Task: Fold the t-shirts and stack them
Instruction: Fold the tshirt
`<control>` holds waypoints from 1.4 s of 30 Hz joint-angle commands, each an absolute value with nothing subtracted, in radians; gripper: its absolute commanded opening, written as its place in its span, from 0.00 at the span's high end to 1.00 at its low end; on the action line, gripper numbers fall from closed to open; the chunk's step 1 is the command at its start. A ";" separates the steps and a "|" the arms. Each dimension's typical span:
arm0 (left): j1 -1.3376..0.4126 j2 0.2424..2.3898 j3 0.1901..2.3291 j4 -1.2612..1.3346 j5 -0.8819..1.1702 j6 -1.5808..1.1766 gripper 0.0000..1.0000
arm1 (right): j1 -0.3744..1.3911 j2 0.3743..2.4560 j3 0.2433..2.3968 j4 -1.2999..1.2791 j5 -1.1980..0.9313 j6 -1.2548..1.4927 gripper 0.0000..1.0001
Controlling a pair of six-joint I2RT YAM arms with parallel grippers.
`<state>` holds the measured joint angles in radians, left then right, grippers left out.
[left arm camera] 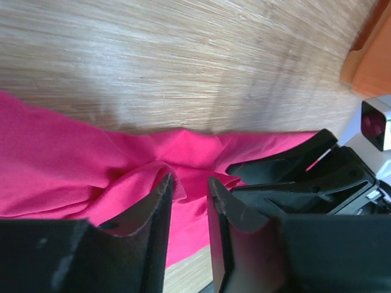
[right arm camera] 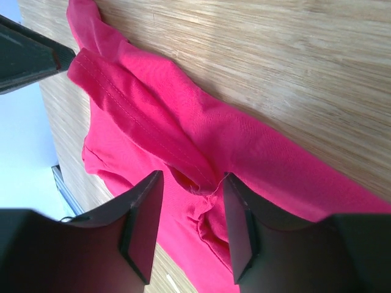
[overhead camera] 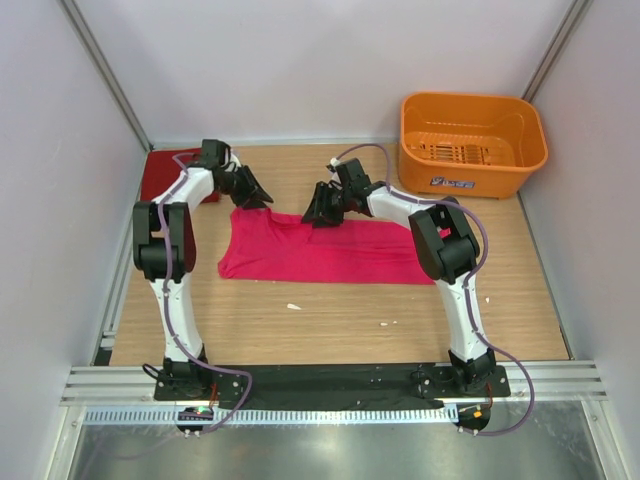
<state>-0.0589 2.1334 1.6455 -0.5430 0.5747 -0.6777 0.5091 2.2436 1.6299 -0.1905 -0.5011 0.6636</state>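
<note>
Top external: orange basket (overhead camera: pixel 505 162) label (overhead camera: pixel 453 183) illegible; pink t-shirt (overhead camera: pixel 320 255) lies apart.

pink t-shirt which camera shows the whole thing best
The top external view: the pink t-shirt shows there nearly whole, spread flat. Both wrist views show only a part of it, reaching well beyond their own jaws.

The white-shelled, black-jointed left arm (overhead camera: pixel 165 250) and its matching right arm (overhead camera: pixel 447 250) carry thin greyish-purple cables (overhead camera: pixel 484 236) looped along their links. The left gripper (left arm camera: pixel 189 189) and right gripper (right arm camera: pixel 190 183) have matte black, wedge-shaped plastic fingers, faintly scuffed.
</note>
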 commanded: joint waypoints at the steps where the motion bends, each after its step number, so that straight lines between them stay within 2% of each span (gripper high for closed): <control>1: -0.061 2.151 1.698 -0.584 0.561 -0.647 0.71 | 0.515 2.246 1.671 -0.181 -0.528 0.653 0.54; 5: -0.061 2.151 1.706 -0.612 0.554 -0.634 0.85 | 0.515 2.238 1.661 -0.189 -0.537 0.646 0.62; 7: -0.061 2.146 1.706 -0.627 0.548 -0.621 1.00 | 0.515 2.233 1.661 -0.193 -0.541 0.635 0.70; 10: -0.061 2.122 1.690 -0.649 0.529 -0.608 1.00 | 0.515 2.227 1.663 -0.201 -0.541 0.626 0.83; 12: -0.060 2.090 1.671 -0.669 0.517 -0.601 1.00 | 0.515 2.224 1.666 -0.209 -0.538 0.626 0.86; 31: -0.061 1.796 1.362 -0.678 0.485 -0.653 1.00 | 0.514 2.218 1.671 -0.250 -0.520 0.578 0.86; 32: -0.060 1.798 1.356 -0.663 0.485 -0.652 0.96 | 0.514 2.217 1.669 -0.245 -0.519 0.578 0.86; 35: -0.061 1.825 1.367 -0.625 0.497 -0.650 0.62 | 0.514 2.217 1.666 -0.247 -0.525 0.580 0.86; 38: -0.060 1.870 1.422 -0.595 0.483 -0.649 0.52 | 0.514 2.215 1.663 -0.247 -0.523 0.580 0.86; 42: -0.061 1.988 1.546 -0.615 0.480 -0.629 0.50 | 0.514 2.212 1.658 -0.247 -0.523 0.581 0.86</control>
<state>-0.0589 1.9282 1.4628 -0.6506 0.4854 -0.6464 0.5091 2.2436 1.6306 -0.2504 -0.5179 0.5961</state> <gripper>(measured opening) 0.497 0.142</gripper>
